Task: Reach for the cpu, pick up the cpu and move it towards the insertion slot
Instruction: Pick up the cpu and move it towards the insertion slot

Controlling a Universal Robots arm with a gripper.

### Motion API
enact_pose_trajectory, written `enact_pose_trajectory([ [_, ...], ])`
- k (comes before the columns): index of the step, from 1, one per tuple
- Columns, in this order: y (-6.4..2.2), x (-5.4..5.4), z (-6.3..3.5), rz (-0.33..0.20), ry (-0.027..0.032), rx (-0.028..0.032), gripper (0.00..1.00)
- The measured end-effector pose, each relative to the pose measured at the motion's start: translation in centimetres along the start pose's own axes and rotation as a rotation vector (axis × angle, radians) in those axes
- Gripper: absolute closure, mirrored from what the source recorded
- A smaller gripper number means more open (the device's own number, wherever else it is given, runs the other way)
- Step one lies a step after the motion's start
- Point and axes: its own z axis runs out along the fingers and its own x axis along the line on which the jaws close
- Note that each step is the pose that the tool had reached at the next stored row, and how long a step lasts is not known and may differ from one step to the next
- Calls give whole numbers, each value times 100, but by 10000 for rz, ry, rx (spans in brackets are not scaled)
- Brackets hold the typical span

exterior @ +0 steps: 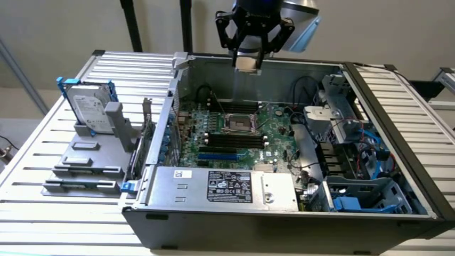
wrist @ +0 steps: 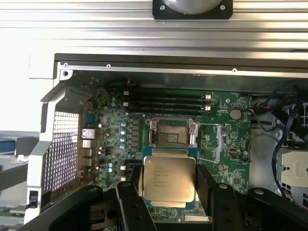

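Lab bench: opened computer case on slatted aluminium table.

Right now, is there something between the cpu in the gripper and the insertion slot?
Nothing visible blocks it. The gripper holds the cpu in open air above the case, and the insertion slot lies uncovered on the motherboard below, between the memory slots.

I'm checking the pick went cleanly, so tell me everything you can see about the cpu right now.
The cpu is a flat square chip with a silver-grey metal lid bearing faint printed text and a green rim. It is clamped between the gripper fingers, one pressing on each of two opposite edges. In the exterior view it hangs at the gripper tip, high above the open computer case, clear of the insertion slot.
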Motion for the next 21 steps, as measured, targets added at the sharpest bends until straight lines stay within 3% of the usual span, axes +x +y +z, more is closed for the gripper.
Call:
enact_pose_trajectory([
  [14,227,-91,68,112,-49,35,46],
  [21,237,-100,74,125,-63,37,46],
])
